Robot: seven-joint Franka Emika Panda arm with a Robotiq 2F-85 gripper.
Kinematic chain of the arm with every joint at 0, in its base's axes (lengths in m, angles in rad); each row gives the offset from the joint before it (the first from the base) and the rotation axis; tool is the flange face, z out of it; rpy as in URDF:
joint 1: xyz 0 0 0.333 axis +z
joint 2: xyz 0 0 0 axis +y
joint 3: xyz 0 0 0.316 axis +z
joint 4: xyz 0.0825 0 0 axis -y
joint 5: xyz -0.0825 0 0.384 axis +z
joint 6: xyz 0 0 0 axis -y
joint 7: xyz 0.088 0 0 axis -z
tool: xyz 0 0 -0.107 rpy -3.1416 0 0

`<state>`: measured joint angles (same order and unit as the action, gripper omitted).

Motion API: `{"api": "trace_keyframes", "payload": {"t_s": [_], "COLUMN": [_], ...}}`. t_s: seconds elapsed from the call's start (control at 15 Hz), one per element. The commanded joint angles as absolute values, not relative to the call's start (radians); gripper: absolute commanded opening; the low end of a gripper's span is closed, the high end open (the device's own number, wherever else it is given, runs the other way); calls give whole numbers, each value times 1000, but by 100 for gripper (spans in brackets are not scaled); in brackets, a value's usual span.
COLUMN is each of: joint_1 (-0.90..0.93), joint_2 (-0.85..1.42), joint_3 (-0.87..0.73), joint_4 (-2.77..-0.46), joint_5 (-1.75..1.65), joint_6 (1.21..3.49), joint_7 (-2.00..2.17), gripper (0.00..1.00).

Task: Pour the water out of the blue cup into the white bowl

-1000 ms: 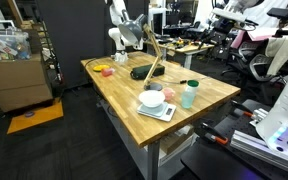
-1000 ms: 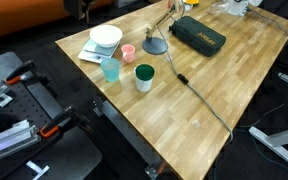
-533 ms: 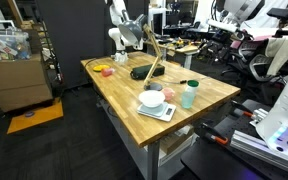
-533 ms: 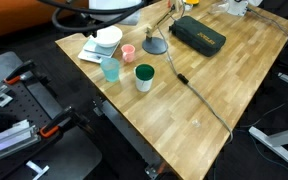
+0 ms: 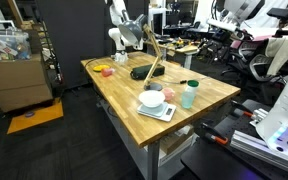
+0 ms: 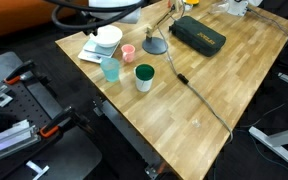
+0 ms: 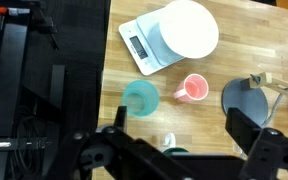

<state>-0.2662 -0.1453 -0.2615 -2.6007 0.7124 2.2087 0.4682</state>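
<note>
The blue cup [image 7: 140, 98] is seen upright on the wooden table [image 6: 214, 90], just beside the scale [image 7: 139, 45] on which the white bowl [image 7: 189, 27] is set. The gripper [image 7: 176, 128] is held above with its jaws spread wide and nothing taken between them. The cup is judged to be light, smooth, slightly yielding plastic, and is best gripped gently around mid-wall, so that nothing is spilled or squeezed out early

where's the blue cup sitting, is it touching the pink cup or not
Apart. The wrist view shows a strip of bare table between the blue cup and the pink cup.
</note>
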Motion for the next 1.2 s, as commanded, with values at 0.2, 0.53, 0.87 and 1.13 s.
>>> {"api": "trace_keyframes", "payload": {"t_s": [0.2,0.53,0.87,1.13], "joint_1": [-281,-289,-278,-265], "joint_2": [45,215,375,402], "joint_3": [-304,-301,-294,-301], "joint_4": [-2536,-2509,-2477,-2485], "joint_5": [1003,1084,1092,1075], "joint_6": [2034,1930,1898,1924], "joint_7": [304,234,248,248], "gripper": [100,100,100,100]}}
